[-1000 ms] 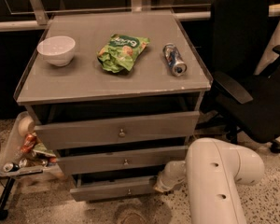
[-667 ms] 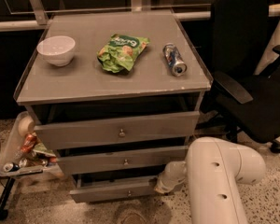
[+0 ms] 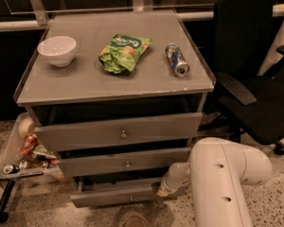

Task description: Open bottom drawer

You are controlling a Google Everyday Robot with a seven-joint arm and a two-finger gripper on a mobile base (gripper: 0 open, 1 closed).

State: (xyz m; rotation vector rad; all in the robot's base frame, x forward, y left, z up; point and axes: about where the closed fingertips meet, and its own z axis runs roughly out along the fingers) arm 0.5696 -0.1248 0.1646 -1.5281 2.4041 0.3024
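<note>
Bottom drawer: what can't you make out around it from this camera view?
- Claw, at the right end of the bottom drawer: whether it touches the front cannot be told; the two overlap in shadow.
- Bottom drawer's interior: hidden under the middle drawer.
- Bottom drawer's right corner: covered by the claw and the white arm.

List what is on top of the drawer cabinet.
A white bowl, a green snack bag and a can lying on its side. Anything under the bag is covered. The claw is at the right end of the bottom drawer.
</note>
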